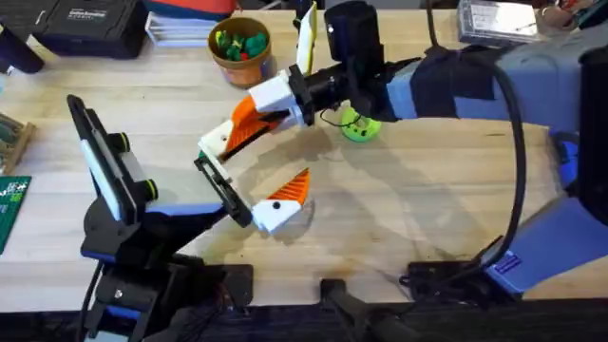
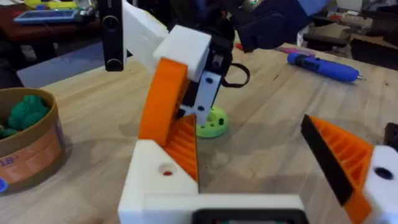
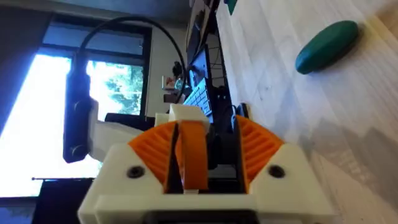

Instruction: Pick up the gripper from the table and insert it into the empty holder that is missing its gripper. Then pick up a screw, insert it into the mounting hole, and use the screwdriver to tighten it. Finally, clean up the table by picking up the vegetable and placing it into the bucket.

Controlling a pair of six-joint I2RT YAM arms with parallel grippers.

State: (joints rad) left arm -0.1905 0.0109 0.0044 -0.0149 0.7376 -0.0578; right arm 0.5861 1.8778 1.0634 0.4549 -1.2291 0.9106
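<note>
Right gripper [image 1: 249, 122] at upper centre of overhead frame, jaws pinching the orange gripper [image 3: 194, 155], piece lowered against the holder [image 2: 163, 180]. Left gripper [image 1: 249, 188] at centre, jaws spread wide. Screwdriver [image 2: 322, 67] at upper right of left wrist frame, flat on table [image 1: 427, 199]. Vegetable [image 3: 326, 46] lying on table, upper right of right wrist frame. Bucket [image 1: 240, 49] at top centre of overhead.

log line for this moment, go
right hand shut on gripper | left hand open | vegetable on table
</note>
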